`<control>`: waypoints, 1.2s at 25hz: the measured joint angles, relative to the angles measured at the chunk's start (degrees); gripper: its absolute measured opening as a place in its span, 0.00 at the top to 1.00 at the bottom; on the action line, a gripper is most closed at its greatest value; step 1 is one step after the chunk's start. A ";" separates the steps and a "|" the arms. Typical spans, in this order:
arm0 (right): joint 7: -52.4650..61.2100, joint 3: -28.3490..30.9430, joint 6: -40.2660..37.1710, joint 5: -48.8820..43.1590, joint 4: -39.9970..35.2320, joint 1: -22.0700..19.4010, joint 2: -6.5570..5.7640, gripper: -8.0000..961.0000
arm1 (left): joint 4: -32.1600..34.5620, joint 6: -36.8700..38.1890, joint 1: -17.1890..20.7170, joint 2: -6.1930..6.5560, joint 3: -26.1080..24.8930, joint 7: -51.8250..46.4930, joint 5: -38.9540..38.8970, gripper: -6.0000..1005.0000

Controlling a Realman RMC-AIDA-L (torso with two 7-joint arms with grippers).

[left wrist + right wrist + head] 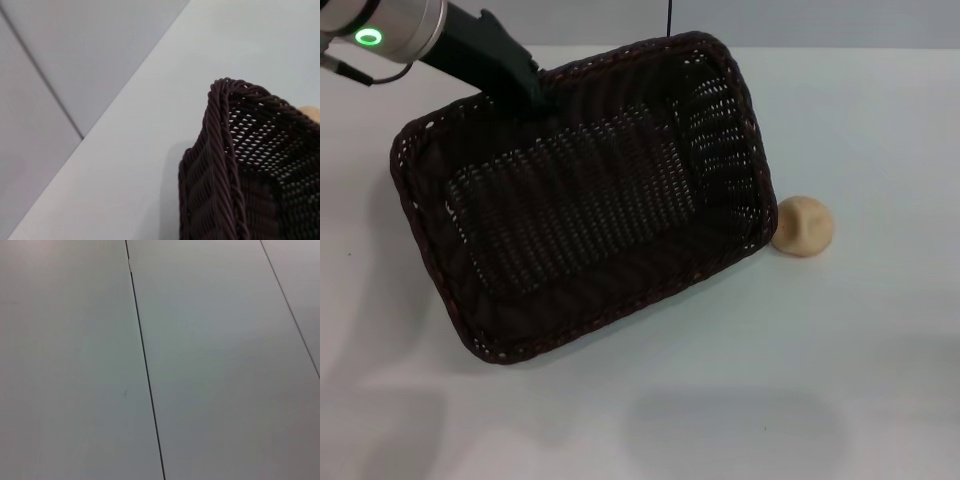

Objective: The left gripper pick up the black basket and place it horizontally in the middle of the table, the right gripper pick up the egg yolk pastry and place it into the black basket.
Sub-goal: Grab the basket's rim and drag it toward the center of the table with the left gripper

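White surface (pixel 880 380) fills the head view, and the black basket (pixel 580 200) takes up its centre and upper left, sitting askew with its open top facing the camera. The left hand (pixel 525 88) comes in from the upper left corner, green light glowing, and meets the basket's far rim; its fingers are hidden there, so I cannot tell how far apart they are. The egg yolk pastry (pixel 803 225) sits right of centre, just beside the basket's right corner.
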 joint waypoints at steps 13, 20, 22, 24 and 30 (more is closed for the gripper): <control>0.00 0.00 -0.37 0.01 -0.01 -0.32 0.06 0.12 | -0.86 -6.99 -6.30 0.87 -3.15 5.72 -3.45 0.79; 0.00 0.00 -0.41 0.00 -0.01 -0.44 0.09 0.12 | 0.87 -9.72 -7.29 0.93 -4.18 9.51 -6.08 0.79; 0.00 0.00 -0.44 0.00 -0.01 -0.44 0.09 0.12 | 2.36 -10.82 -7.82 1.03 -4.34 11.24 -7.16 0.79; 0.00 0.00 -0.44 0.00 -0.01 -0.45 0.09 0.12 | 4.73 -11.22 -8.63 1.15 -4.44 12.41 -7.84 0.79; 0.00 0.00 -0.44 -0.01 -0.01 -0.53 0.09 0.12 | 10.93 -10.87 -10.78 1.18 -3.97 13.10 -6.57 0.79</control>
